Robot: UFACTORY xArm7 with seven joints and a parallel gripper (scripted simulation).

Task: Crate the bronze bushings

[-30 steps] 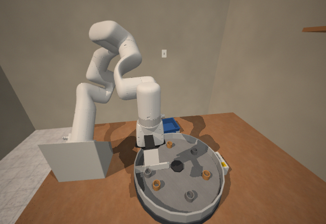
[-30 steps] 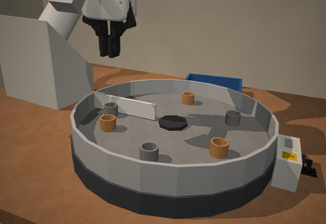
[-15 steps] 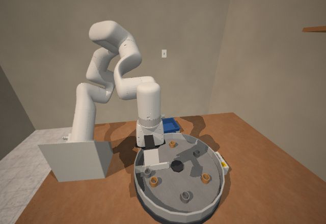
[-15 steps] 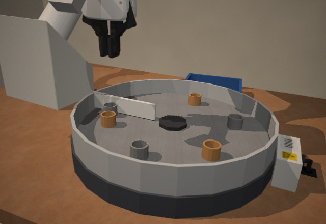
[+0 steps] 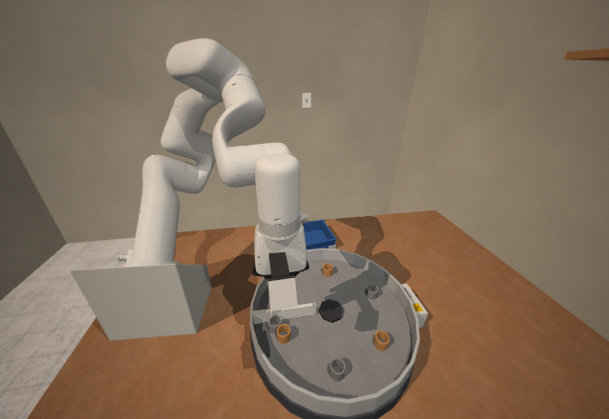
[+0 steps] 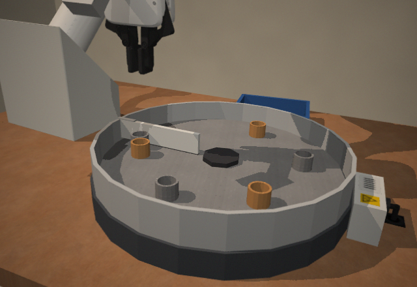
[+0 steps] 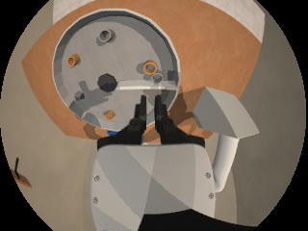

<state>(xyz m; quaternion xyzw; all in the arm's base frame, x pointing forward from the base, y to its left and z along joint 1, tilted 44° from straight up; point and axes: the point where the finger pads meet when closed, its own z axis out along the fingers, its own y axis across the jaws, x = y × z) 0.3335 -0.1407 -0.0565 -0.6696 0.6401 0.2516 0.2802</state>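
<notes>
A brown wooden table (image 6: 43, 189) in a beige-walled room carries the turning table (image 6: 215, 224), a round grey tray with a raised rim and a black hub (image 6: 220, 156) at its centre.

All three bronze bushings are on the tray, none in the crate. One bronze bushing (image 6: 140, 147) stands left of the hub, just beside the white guide bar (image 6: 173, 138); a second (image 6: 257, 128) sits behind the hub near the far rim; a third (image 6: 258, 194) sits in front of the hub toward the near rim. Three steel bushings share the tray: one (image 6: 139, 134) tucked in front of the bar, close to the first bronze one, one (image 6: 166, 187) near the front rim, one (image 6: 302, 160) right of the hub. The blue crate (image 6: 274, 105) lies beyond the far rim.

The gripper (image 6: 139, 70) hangs well above the tray's left rim, fingers nearly pressed together and pinching nothing.

Risks, as I judge them: descending with the fingers this narrow would knock a bushing over instead of straddling it. A mistimed descent onto the turning tray could land on the bar. The steel bushing beside the bronze one could be caught by mistake.
</notes>
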